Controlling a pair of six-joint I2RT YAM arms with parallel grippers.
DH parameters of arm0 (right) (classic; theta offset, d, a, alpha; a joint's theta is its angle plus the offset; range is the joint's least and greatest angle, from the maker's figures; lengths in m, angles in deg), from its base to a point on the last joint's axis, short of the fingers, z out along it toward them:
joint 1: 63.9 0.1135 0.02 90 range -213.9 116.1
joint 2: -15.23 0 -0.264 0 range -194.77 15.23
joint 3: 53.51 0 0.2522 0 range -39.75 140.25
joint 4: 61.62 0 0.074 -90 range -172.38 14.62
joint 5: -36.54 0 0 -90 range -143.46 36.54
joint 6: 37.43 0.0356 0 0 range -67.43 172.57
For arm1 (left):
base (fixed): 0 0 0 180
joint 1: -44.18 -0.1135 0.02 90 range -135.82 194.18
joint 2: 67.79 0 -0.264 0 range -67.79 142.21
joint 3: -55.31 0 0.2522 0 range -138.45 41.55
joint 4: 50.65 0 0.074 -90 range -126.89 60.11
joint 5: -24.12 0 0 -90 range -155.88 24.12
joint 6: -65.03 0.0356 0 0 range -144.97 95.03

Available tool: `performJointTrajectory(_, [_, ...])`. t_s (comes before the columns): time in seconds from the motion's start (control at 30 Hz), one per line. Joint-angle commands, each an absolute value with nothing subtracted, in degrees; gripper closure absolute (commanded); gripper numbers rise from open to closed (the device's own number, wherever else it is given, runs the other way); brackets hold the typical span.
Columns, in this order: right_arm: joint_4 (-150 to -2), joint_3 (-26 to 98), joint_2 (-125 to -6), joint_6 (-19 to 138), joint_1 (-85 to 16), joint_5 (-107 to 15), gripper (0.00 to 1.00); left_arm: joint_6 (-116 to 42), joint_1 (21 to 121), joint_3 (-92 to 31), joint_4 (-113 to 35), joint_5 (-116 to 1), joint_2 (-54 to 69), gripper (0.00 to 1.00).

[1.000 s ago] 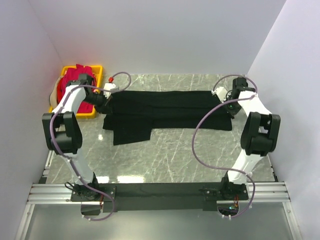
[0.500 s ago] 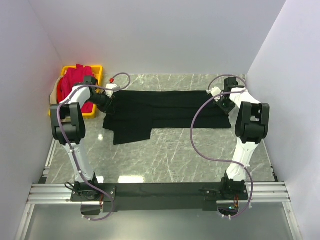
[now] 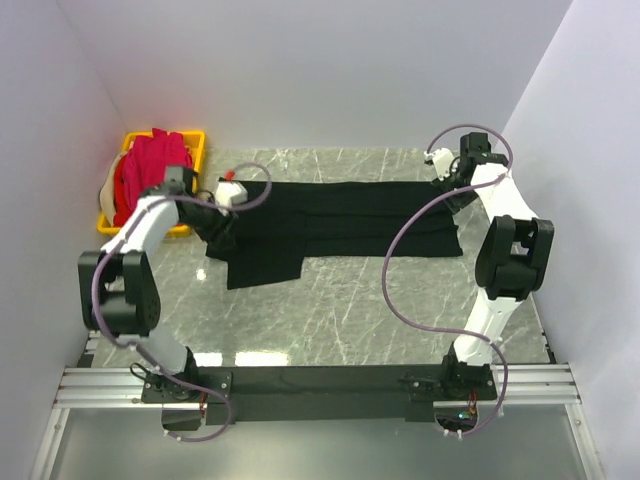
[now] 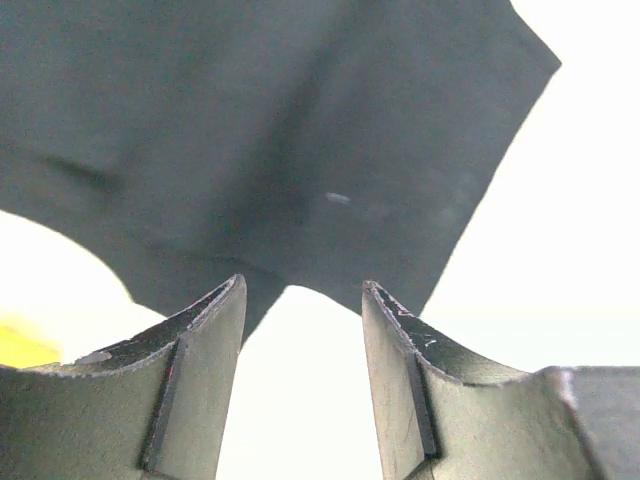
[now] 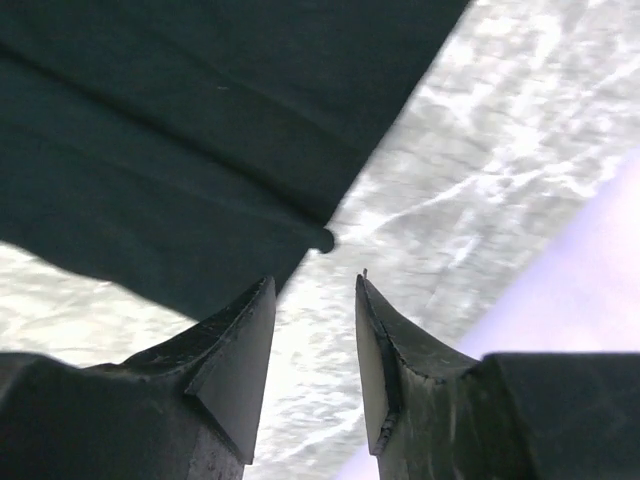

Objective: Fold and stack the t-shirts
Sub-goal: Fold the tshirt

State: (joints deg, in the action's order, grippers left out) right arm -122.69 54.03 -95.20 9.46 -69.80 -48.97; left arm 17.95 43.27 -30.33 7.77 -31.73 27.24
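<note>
Black t-shirt (image 3: pixel 340 215) flat on marble bench (image 3: pixel 350 310), partly folded into band across far half, long axis left-to-right; loose flap juts toward arms at left end. Pink t-shirts (image 3: pixel 150 165) heaped in yellow crate (image 3: pixel 196 138), far left. Left pincer (image 4: pixel 300 292) at shirt's left end, right pincer (image 5: pixel 314 285) at its far right corner. Both parted, empty, cloth edge just ahead of tips. Judgement: each arm nearest own end; next grab needs short advance onto hem.

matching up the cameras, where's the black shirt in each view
Top external: black shirt spread across the middle of the table.
Left wrist: fills the upper part.
Right wrist: upper left, reaching the middle.
Shared landmark: the table, grey marble beside the shirt's edge in the right wrist view, washed out white in the left wrist view.
</note>
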Motion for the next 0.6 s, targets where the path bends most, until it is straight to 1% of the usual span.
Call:
performJointTrajectory(0.0, [-128.55, 54.92, -93.67, 13.19, -69.71, -44.5, 0.56, 20.91, 47.95, -22.73, 4.78, -35.28, 24.59, 0.45])
performJointTrajectory(0.17, [-129.61, 54.12, -94.46, 14.78, -69.71, -42.57, 0.57, 19.33, 55.15, -16.47, -1.02, -40.21, 24.06, 0.44])
performJointTrajectory(0.37, [-130.22, 53.24, -94.19, 14.43, -69.79, -41.78, 0.59, 18.62, 59.47, -13.57, -5.33, -44.77, 26.78, 0.45])
performJointTrajectory(0.47, [-130.66, 53.5, -94.28, 15.04, -69.88, -40.98, 0.59, 19.24, 60.26, -12.33, -5.86, -47.15, 28.18, 0.47])
performJointTrajectory(0.57, [-130.75, 54.82, -95.07, 15.57, -69.97, -41.24, 0.59, 19.85, 60.7, -11.72, -5.78, -48.21, 29.51, 0.53])
